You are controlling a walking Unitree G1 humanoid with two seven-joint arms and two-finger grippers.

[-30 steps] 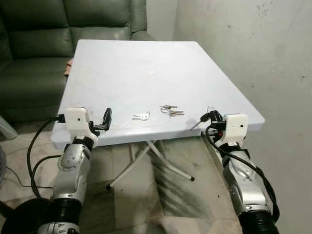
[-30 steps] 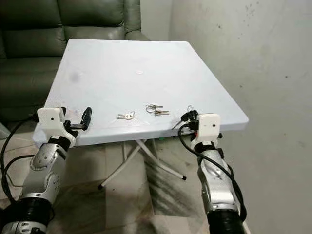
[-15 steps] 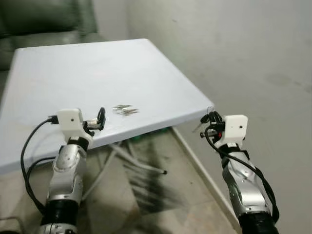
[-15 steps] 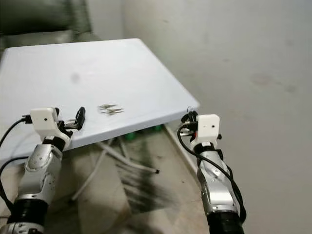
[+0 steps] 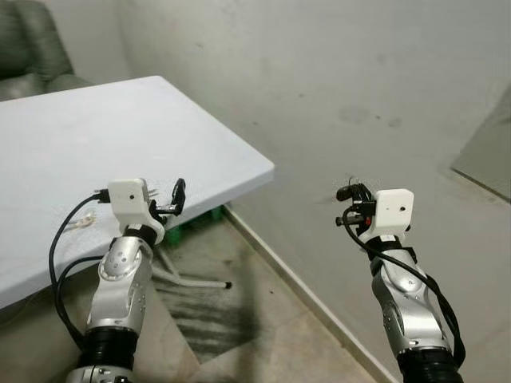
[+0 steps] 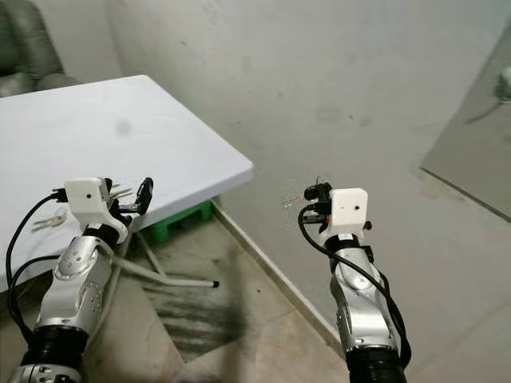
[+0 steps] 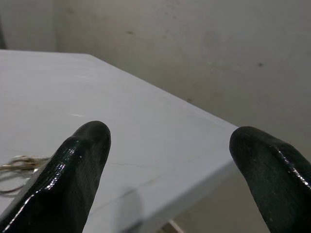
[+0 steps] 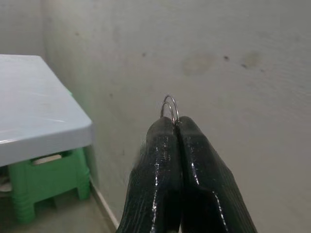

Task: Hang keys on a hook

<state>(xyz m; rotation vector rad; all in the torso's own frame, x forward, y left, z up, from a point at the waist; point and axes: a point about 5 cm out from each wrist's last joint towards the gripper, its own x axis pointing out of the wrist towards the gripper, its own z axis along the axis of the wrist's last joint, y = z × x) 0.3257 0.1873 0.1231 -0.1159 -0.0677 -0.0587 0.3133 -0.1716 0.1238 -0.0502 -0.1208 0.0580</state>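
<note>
The right end effector point(image 8: 174, 127) is raised in front of the stained grey concrete wall point(image 5: 335, 80), its two black fingers point(image 8: 158, 165) pressed together on a thin silver key ring point(image 8: 169, 106), whose loop pokes out just past the tips (the keys themselves are blurred in the head views). The left end effector point(image 7: 170, 160) hovers over the near edge of the white plastic folding surface point(image 5: 96, 136), its fingers well apart and holding nothing. Another bunch of metal keys point(image 6: 49, 220) lies on that surface beside the left wrist. A green plastic stool point(image 8: 46, 182) stands on the floor under the surface, near the wall.
</note>
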